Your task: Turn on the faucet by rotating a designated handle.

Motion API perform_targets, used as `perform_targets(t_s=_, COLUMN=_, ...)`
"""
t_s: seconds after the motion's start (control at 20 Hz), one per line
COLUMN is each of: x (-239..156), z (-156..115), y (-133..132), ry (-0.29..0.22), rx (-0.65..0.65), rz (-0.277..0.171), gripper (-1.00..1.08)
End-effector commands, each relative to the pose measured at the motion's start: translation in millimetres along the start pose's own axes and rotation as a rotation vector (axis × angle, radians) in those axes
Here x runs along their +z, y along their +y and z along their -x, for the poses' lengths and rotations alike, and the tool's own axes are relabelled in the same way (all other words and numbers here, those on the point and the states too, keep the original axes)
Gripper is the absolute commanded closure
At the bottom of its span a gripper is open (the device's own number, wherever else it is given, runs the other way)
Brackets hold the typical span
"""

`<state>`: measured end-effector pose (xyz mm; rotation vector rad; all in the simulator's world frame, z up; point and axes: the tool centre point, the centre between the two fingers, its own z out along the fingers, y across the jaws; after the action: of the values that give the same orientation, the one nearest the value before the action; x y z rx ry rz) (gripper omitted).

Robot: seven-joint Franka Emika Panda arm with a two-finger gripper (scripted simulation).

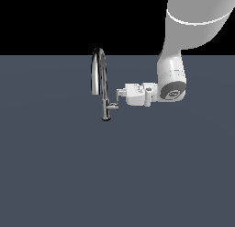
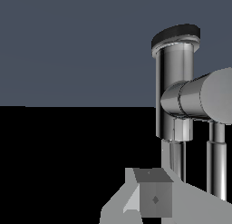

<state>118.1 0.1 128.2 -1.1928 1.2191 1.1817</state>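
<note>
Claw (image 1: 120,93) level, at handle (image 1: 113,106) from exterior view's right; finger spacing cannot tell. Faucet (image 1: 100,79) upright on grey floor (image 1: 114,175).

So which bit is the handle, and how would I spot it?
Find the shiny faucet with the tall arched spout, standing on the grey floor. Low on its stem, a short chrome stub sticks out toward the white robot's claw: that is the handle. Unlike the tall curved spout, it is tiny, low and points sideways.
</note>
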Motion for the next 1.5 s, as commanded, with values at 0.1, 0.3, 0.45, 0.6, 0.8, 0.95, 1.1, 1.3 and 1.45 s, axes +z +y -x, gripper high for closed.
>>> perform_targets(t_s=0.1, x=0.9, z=-0.3, y=-0.7, ry=-0.003, rx=0.001, rz=-0.003, gripper=1.08)
perform_targets(t_s=0.3, x=0.8, z=-0.1, y=-0.7, ry=-0.002, rx=0.0, rz=-0.002, gripper=1.08)
perform_targets(t_s=0.45, x=0.9, z=1.0, y=3.3, ry=-0.002, rx=0.0, rz=-0.002, gripper=1.08)
perform_targets(t_s=0.6, x=0.9, z=2.5, y=9.4, ry=-0.002, rx=0.0, rz=-0.002, gripper=1.08)
perform_targets(t_s=0.8, x=1.0, z=4.7, y=17.9, ry=-0.002, rx=0.0, rz=-0.002, gripper=1.08)
perform_targets(t_s=0.95, x=1.0, z=6.3, y=24.5, ry=-0.002, rx=0.0, rz=-0.002, gripper=1.08)
perform_targets(t_s=1.1, x=1.0, z=8.1, y=31.4, ry=-0.002, rx=0.0, rz=-0.002, gripper=1.08)
perform_targets(t_s=1.3, x=1.0, z=10.5, y=40.9, ry=-0.002, rx=0.0, rz=-0.002, gripper=1.08)
perform_targets(t_s=1.45, x=1.0, z=11.7, y=45.7, ry=-0.002, rx=0.0, rz=-0.002, gripper=1.08)
